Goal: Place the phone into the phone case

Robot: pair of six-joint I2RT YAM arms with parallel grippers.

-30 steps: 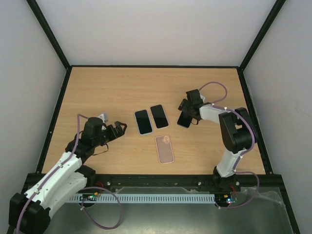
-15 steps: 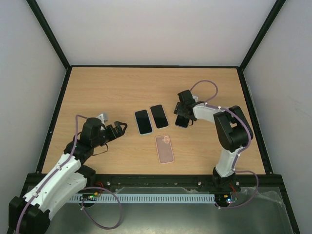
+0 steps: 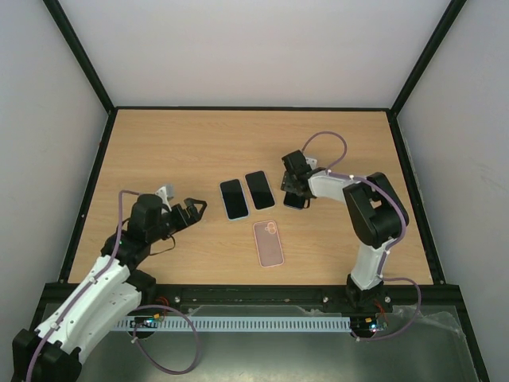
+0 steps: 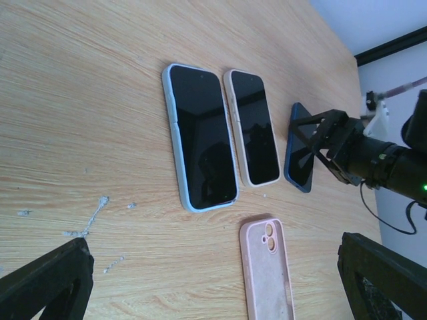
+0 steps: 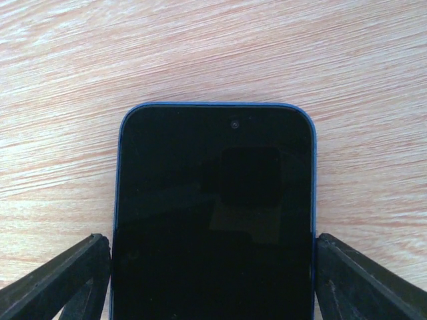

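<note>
Phone (image 5: 213,200), bare and blue-rimmed, lies screen-up on the bench (image 3: 159,151), furthest right of the things laid out there. From the left, the left gripper (image 3: 191,209) hangs well above bare wood, its fingers spread wide and holding nothing. Next comes a phone in a light-blue case (image 3: 234,199) and, just beside it, one in a cream case (image 3: 259,189); both are already dressed and best left alone. Nearer the arms and apart from that pair lies the empty pink case (image 3: 269,243), camera cutout at its far end. At the right, the right gripper (image 5: 212,240) straddles the bare phone with one finger at each long edge. Whether they already pinch it I cannot tell.

The step in hand looks like the pick-up. To do it well, the fingers should squeeze both long edges evenly, low enough to catch the thin rim. The lift should be level so the phone neither pivots nor skids toward the cream one. Before pressing it in, match the phone's camera corner to the cutout.
</note>
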